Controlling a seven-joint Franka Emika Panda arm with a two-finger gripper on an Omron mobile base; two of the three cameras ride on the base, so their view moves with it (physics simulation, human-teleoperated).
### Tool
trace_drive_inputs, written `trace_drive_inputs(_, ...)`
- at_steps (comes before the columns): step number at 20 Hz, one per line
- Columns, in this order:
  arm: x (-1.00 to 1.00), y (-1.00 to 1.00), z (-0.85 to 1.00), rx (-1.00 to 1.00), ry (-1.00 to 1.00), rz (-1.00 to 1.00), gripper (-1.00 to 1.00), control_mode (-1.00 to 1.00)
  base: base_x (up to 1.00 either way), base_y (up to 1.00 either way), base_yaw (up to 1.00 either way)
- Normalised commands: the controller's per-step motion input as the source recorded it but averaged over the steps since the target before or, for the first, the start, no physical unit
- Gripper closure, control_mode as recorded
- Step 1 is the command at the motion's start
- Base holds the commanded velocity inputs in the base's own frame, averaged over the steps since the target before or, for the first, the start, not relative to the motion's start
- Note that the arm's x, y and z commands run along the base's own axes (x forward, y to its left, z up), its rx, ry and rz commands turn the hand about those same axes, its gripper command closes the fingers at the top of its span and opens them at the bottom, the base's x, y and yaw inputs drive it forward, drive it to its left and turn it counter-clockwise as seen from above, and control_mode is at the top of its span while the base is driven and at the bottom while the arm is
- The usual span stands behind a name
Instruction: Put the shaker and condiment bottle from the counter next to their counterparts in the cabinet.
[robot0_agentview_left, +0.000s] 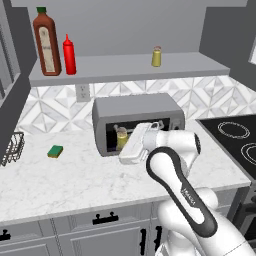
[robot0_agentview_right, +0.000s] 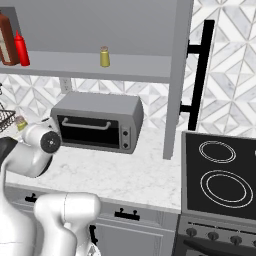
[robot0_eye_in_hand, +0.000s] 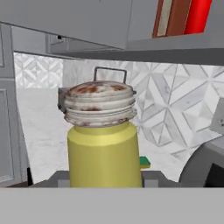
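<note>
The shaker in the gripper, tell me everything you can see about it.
The shaker is a small yellow-olive cylinder with a pale, ridged cap speckled with rusty brown. It stands upright, gripped low between the gripper's fingers, off the counter in front of the toaster oven. The left base view shows it at the hand's tip. Its twin stands on the cabinet shelf above.

The shaker (robot0_eye_in_hand: 104, 153) has a smooth matt yellow body and a pale, rust-flecked ridged cap.
</note>
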Motion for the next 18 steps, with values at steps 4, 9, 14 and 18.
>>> trace_drive_inputs(4, 0.00, -0.34, 0.60, 0.02, -0.06, -0.15, 1.00, -1.00, 0.00, 0.00, 0.00)
trace_drive_inputs(9, 0.00, -0.31, 0.61, 0.00, -0.05, -0.14, 1.00, -1.00, 0.00, 0.00, 0.00)
trace_drive_inputs(14, 0.00, -0.34, 0.59, 0.02, -0.03, -0.14, 1.00, -1.00, 0.00, 0.00, 0.00)
trace_drive_inputs(18, 0.00, -0.36, 0.57, 0.03, -0.02, -0.14, 1.00, -1.00, 0.00, 0.00, 0.00)
